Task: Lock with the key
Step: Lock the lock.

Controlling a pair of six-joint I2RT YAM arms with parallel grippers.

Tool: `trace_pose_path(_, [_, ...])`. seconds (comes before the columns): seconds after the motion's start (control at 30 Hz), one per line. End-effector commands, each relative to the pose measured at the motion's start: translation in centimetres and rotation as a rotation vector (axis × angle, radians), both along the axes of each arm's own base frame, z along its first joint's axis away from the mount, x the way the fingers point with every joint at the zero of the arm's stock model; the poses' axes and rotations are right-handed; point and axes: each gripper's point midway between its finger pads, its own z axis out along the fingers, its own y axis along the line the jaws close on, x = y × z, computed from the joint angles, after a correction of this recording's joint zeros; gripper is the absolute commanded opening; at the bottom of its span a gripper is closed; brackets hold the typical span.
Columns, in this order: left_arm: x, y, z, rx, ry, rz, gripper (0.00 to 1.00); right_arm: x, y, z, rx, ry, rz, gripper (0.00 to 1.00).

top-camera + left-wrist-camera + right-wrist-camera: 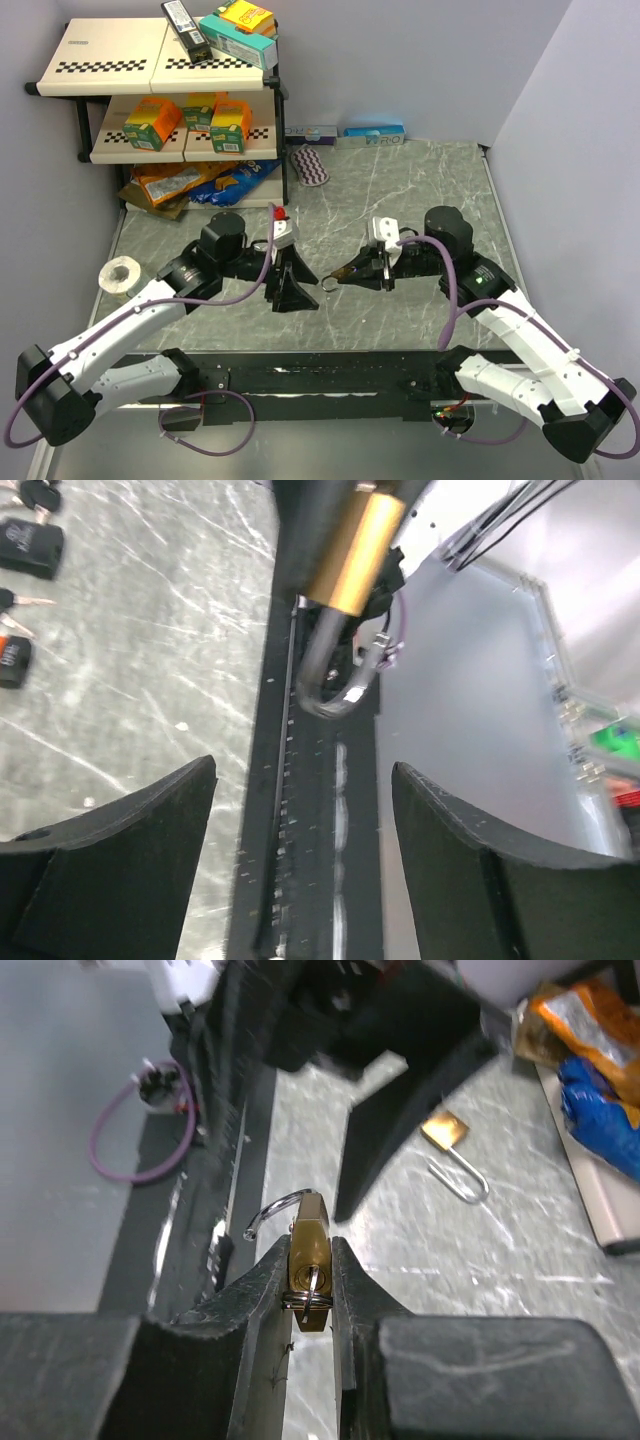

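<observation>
1. Tabletop (400, 190): grey marbled surface, walled on three sides.
2. Shelf rack (110, 70), far left corner. The top shelf carries a black box (186, 28) and a teal box (237, 38) with a yellow box (246, 15) lying on it. The middle shelf carries orange and green cartons (152, 122) side by side. Snack bags (175, 180), orange and blue, lie at the bottom.
3. Left gripper (302, 770): fingers spread wide, nothing between them, tips pointed at the padlock and just short of it.
4. Right gripper (345, 272): closed on the padlock, pads pressed to its two flat faces, above mid-tabletop.
5. Paper roll (122, 275): at the tabletop's left edge, beside the left arm.
6. Padlock (309, 1235): brass, held clear of the tabletop between the two grippers. Its shackle (270, 1210) appears swung to one side, free end out of the body.
7. Second padlock (447, 1132): lies flat on the tabletop beyond the left gripper, shackle open.
8. Key (312, 1285): seated in the held padlock's keyhole, with a ring.
9. Spare keys (28, 542): black-headed, on the tabletop, well apart from the held padlock.
</observation>
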Motion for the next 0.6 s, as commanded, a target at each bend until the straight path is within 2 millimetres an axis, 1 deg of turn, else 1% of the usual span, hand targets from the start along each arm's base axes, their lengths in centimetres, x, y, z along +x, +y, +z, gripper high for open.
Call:
trace_pose_path(0.0, [0.0,-1.0,3.7,-0.09,0.051,-0.017,0.74,-1.5,0.5,3.2,0.114,-0.004,0.061,0.0])
trace_pose_path(0.07, [-0.1,-1.4,4.7,-0.128,0.059,-0.033,0.73,-1.8,0.5,3.2,0.116,0.004,0.073,0.0])
trace_pose_path(0.2, [-0.3,-1.5,5.9,-0.171,0.072,-0.048,0.68,-2.2,0.6,3.0,0.115,0.009,0.076,0.0])
trace_pose_path(0.27, [-0.4,-1.6,6.1,-0.178,0.086,-0.048,0.66,-2.2,0.6,2.9,0.117,0.006,0.075,0.0])
trace_pose_path(0.33, [-0.4,-1.7,6.2,-0.189,0.093,-0.049,0.58,-2.2,0.6,2.8,0.116,0.01,0.076,0.0])
trace_pose_path(0.37, [-0.4,-1.7,6.1,-0.189,0.097,-0.049,0.5,-2.2,0.6,2.9,0.12,0.01,0.075,0.0])
trace_pose_path(0.5, [0.2,-1.9,5.5,-0.177,0.091,-0.029,0.32,-2.2,0.7,3.2,0.132,0.027,0.072,0.0])
trace_pose_path(0.53, [0.2,-1.8,5.3,-0.172,0.086,-0.034,0.31,-2.2,0.7,3.3,0.134,0.028,0.069,0.0])
trace_pose_path(0.57, [0.1,-1.9,5.2,-0.167,0.089,-0.038,0.36,-2.1,0.7,3.3,0.135,0.032,0.064,0.0])
